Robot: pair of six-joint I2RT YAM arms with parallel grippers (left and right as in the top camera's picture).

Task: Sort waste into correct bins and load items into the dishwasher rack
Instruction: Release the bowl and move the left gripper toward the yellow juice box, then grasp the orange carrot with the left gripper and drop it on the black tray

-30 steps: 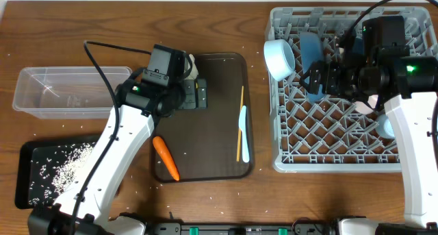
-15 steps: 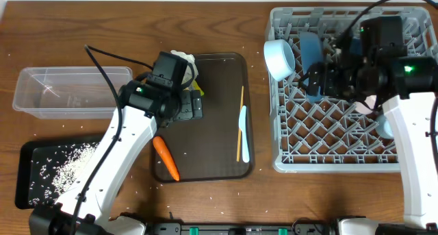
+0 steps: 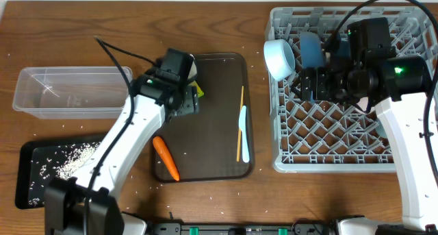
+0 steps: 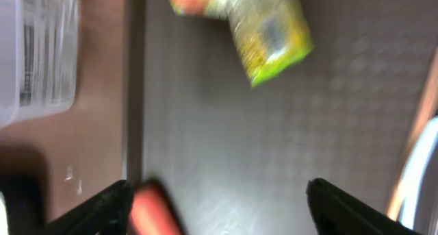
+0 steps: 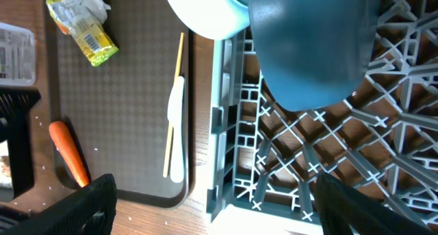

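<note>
My left gripper (image 3: 189,102) is open and empty over the top-left of the brown serving tray, just below the yellow-green wrapper (image 3: 198,91) (image 4: 270,33) and white tissue (image 3: 194,65). The carrot (image 3: 165,157) (image 4: 154,207) lies at the tray's lower left. Chopsticks (image 3: 240,122) and the pale blue knife (image 3: 244,135) lie on the tray's right side. My right gripper (image 3: 308,84) is open and empty over the grey rack (image 3: 342,149). The blue plate (image 5: 315,50) stands in the rack, and the pale blue bowl (image 3: 279,58) leans at its left edge.
The clear tub (image 3: 68,91) stands at the left. The black tray (image 3: 31,156) below it holds rice grains, and stray grains dot the table. The brown serving tray (image 3: 219,77) lies between tub and rack. The right arm hides part of the rack.
My left gripper has moved lower, closer to the wrapper, now uncovered beside it. My right gripper has shifted slightly left over the rack.
</note>
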